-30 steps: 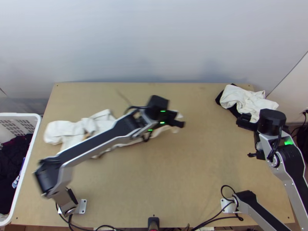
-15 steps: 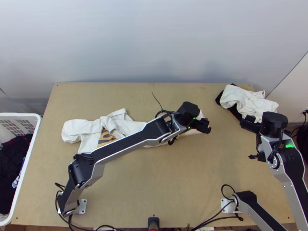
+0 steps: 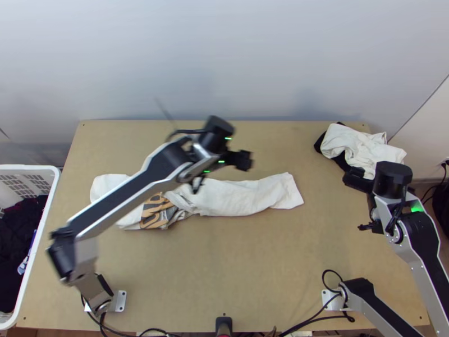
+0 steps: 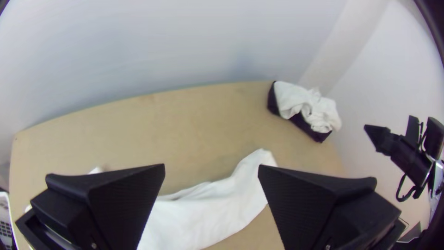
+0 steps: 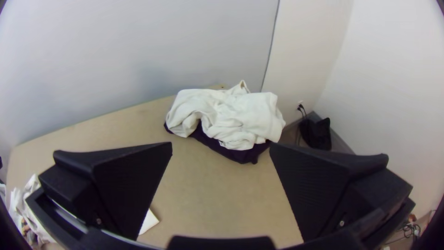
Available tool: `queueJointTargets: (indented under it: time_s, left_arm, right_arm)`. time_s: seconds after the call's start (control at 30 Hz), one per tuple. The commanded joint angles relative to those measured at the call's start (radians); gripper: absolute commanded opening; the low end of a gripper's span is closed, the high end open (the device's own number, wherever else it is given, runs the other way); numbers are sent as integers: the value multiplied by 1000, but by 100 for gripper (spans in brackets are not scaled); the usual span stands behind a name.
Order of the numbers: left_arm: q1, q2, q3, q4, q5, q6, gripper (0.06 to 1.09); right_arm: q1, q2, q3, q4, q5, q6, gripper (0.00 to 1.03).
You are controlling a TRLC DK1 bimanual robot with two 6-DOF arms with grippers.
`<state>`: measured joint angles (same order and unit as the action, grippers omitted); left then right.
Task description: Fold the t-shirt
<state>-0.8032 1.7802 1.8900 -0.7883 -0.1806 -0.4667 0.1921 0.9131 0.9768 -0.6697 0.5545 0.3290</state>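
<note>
both spread: left hand (image 3: pixel 241 160), right hand (image 3: pixel 358 179) | t-shirt (image 3: pixel 238 197) near left, well apart from right

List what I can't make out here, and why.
- Top view: a strip of the white t-shirt, behind the left arm.
- Top view: fine detail of the left gripper, blurred.
- Top view: the basket's outer side, cut off by the edge.
- Right wrist view: much of the dark cloth, under white cloth.
</note>
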Motion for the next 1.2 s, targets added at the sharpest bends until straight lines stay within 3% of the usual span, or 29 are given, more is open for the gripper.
queueJointTargets:
  time_s: [0.0, 0.37, 0.53, 0.8, 1.17]
  left_arm:
    - [128, -245, -312, -92, 13, 19, 103]
    - [266, -478, -729, -137, 41, 74, 103]
    - [364, -513, -842, -66, 40, 106, 103]
    - [555, -501, -917, 47, 40, 212, 103]
    - [584, -392, -922, 179, 35, 269, 99]
  right_arm:
    - [69, 21, 19, -2, -38, 1, 98]
    - [167, 73, 51, 30, -51, -25, 98]
    - [187, 96, 60, 36, -51, -27, 98]
    - [201, 101, 39, 36, -51, -27, 98]
    - [204, 116, 26, 39, -64, -19, 98]
